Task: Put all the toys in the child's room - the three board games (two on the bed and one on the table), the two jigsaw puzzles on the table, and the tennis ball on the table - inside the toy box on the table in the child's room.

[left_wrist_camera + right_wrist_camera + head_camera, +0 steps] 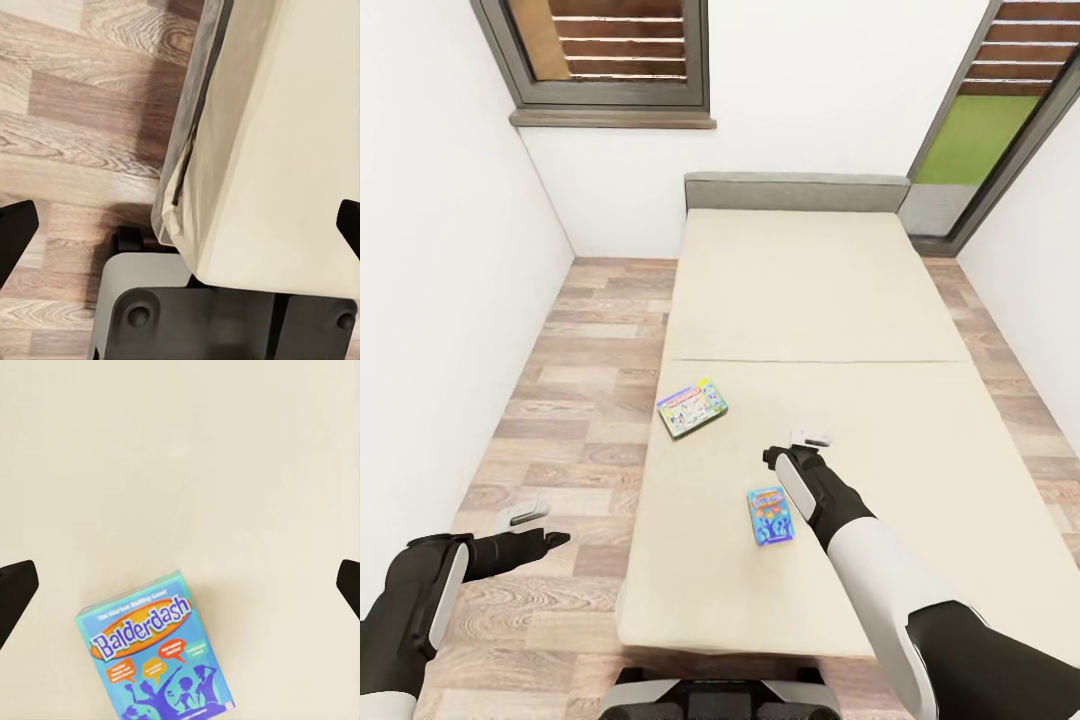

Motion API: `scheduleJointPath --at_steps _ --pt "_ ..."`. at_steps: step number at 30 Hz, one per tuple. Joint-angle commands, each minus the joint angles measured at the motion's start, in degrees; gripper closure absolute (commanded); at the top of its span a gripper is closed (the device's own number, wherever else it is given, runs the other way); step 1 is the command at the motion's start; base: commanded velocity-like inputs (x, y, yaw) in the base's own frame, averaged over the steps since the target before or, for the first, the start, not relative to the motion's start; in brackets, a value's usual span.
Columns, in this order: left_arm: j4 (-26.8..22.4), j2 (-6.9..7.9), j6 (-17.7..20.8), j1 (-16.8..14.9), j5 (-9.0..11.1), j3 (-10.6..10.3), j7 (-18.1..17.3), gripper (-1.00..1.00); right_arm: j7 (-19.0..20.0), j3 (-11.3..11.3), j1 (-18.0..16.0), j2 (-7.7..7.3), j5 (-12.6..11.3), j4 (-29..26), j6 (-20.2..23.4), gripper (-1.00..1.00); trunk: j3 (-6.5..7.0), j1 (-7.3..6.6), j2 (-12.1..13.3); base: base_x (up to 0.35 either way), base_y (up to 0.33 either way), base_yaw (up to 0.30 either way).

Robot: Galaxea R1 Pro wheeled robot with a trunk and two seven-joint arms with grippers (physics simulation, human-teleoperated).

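Near the bed's [810, 300] foot edge, beneath my spread right gripper [810, 438], the blue board game [154, 649] looks light, stiff and slick-faced, so I'd pinch across its long edges.

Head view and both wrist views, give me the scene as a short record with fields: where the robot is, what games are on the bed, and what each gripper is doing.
place: at the foot of a bed with a cream mattress, wood-plank floor beside it
blue game box: flat on the mattress, lettered "Balderdash", beside the right arm
green game box: flat near the mattress's left edge, farther up
left gripper: open, empty, over the floor
right gripper: open, empty, above the mattress, not touching either box
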Motion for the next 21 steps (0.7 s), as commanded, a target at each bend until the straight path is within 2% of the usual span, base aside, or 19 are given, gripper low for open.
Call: scheduleJointPath --at_steps 1,13,21 --pt "-0.05 0.00 0.33 -0.03 -0.06 0.09 -0.23 -1.00 -0.46 0.17 -0.04 0.00 -0.39 -0.06 0.20 -1.00 -0.18 0.03 -0.10 0.000 0.000 0.000" --pt "-0.05 0.15 0.33 -0.03 -0.04 0.24 -0.24 -1.00 -0.71 0.07 -0.31 0.00 -0.44 -0.41 0.95 -1.00 -1.32 0.03 -0.10 0.000 0.000 0.000" --pt "-0.05 0.17 0.33 -0.03 -0.04 0.24 -0.29 -1.00 -0.95 0.02 -2.81 0.00 -0.58 -0.58 4.00 -1.00 -2.08 0.03 -0.10 0.000 0.000 0.000"
